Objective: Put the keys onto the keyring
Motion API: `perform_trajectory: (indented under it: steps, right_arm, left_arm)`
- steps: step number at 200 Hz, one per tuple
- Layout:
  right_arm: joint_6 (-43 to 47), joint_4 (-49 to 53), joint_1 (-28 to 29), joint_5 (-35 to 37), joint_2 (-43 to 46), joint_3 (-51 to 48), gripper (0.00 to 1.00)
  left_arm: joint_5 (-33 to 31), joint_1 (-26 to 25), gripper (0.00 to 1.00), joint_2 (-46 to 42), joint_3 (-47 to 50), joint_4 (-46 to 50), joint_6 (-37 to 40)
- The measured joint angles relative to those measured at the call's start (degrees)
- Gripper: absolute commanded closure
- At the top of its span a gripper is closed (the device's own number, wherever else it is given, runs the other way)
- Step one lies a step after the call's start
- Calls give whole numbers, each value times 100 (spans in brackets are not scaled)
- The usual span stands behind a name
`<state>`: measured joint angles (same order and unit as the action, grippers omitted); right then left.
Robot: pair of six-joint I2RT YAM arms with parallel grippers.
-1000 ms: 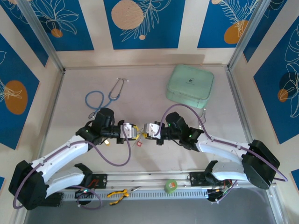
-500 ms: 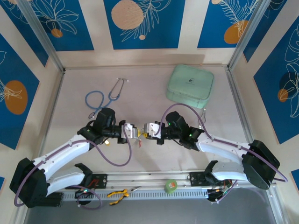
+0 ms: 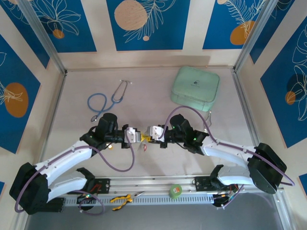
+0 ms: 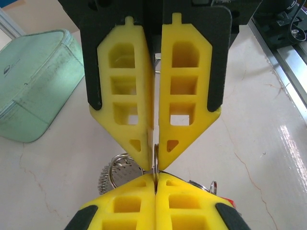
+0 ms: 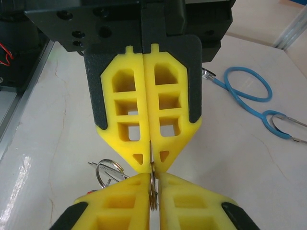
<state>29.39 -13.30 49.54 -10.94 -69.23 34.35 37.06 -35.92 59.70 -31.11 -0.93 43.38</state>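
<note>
Keyring (image 3: 145, 138), a thin pale metal loop, sits at mid-frame in the top external view, caught between two facing grippers over the pale table (image 3: 158, 110). The left gripper (image 3: 139, 137) reaches in from the left and the right gripper (image 3: 149, 134) from the right, with their yellow fingertips almost meeting. The jaw gaps cannot be told at this scale. A small red tag (image 3: 143, 147) hangs just below the meeting point. A blue stethoscope (image 3: 102, 99) lies at upper left and a mint-green zipped case (image 3: 195, 88) at upper right, both well apart from the grippers.

Left wrist view: the left gripper (image 4: 156, 179), at the bottom edge, has its jaws pressed together on the keyring (image 4: 156, 158), which rises edge-on from their seam as a thin strip. The right gripper (image 4: 155, 166) descends from the top with its jaws closed to a narrow slit, tips slightly apart around the same strip. The keys (image 4: 103, 179), small and silver, form a jagged fringe at lower left, touching small silver rings (image 4: 119, 168). The case (image 4: 33, 86) occupies the upper left.

Right wrist view: the right gripper (image 5: 152, 178), at the bottom, is slightly open around the keyring (image 5: 152, 191), seen edge-on with a brassy tint. The left gripper (image 5: 152, 166) comes from the top, jaws shut, tips on the loop. Rings (image 5: 108, 173) lie at lower left and the stethoscope (image 5: 247, 88) at upper right.
</note>
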Motion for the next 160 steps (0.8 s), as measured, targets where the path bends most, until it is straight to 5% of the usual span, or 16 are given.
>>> perform_trajectory:
  steps: [126,160]
  right_arm:
    - [216,-4,26,48,-118,0,87]
    - [273,-22,37,68,-142,0,100]
  left_arm:
    - [-28,0,100,-24,33,-15,9]
    - [-66,0,100,-42,46,-20,4]
